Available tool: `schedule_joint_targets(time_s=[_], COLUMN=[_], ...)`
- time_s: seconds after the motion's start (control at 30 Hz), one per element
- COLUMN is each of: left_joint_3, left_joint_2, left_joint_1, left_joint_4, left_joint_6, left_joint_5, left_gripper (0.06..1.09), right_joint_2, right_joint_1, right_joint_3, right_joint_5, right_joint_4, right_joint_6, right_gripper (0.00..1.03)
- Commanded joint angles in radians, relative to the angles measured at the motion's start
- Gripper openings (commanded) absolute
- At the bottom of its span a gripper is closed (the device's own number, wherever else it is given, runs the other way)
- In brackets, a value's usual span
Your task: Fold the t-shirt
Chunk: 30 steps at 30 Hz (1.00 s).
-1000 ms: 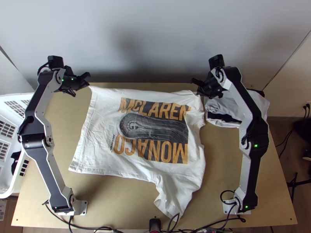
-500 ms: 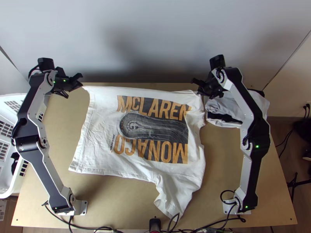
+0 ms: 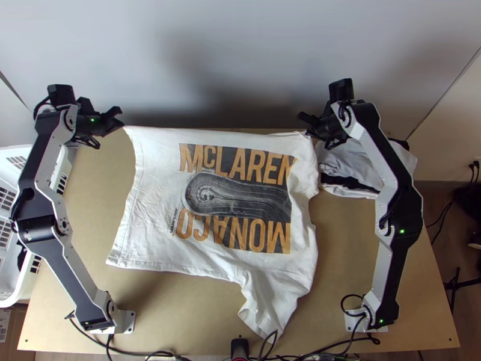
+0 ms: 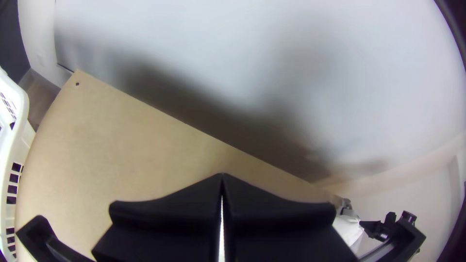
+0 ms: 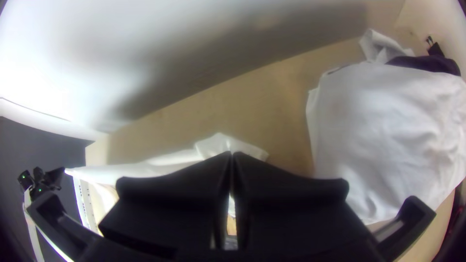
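across the table (image 3: 186, 310), t-shirt (image 3: 156, 198) spans left claw (image 3: 119, 123) to right claw (image 3: 307, 128).

Black cables (image 3: 91, 339) are trailing between two silver-and-black robot arms (image 3: 394, 265) on a light wooden table (image 3: 352, 240), suggesting a robotics lab.

The white t-shirt (image 3: 219, 201), with a big orange-and-black print, lies unfolded and lightly wrinkled across the middle of the table (image 3: 198, 313). Its hem is to the left, its far edge lifted, and one sleeve hangs crumpled toward the near edge.
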Motion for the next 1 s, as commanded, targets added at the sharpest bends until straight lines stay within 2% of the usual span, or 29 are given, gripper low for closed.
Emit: schedule_joint_targets(time_s=[0.0, 0.33, 0.67, 0.97], left_joint_3=[-0.021, -0.110, -0.202, -0.300], left_joint_2=[-0.030, -0.120, -0.177, -0.225], left_joint_1=[-0.007, -0.014, 0.068, 0.085], left_joint_4=[0.000, 0.014, 0.020, 0.023], left_joint_6=[0.003, 0.035, 0.095, 0.138], left_joint_5=[0.014, 0.072, 0.146, 0.160], left_gripper=[0.09, 0.09, 0.09, 0.09], right_joint_2=[-0.034, -0.114, -0.154, -0.220], right_joint_1=[0.017, 0.056, 0.051, 0.060], right_joint_3=[-0.051, -0.180, -0.266, -0.337], right_joint_5=[-0.003, -0.011, -0.011, -0.011], right_joint_4=[0.010, 0.006, 0.007, 0.006], right_joint_6=[-0.005, -0.019, -0.053, -0.053], right_gripper=[0.02, 0.02, 0.02, 0.02])
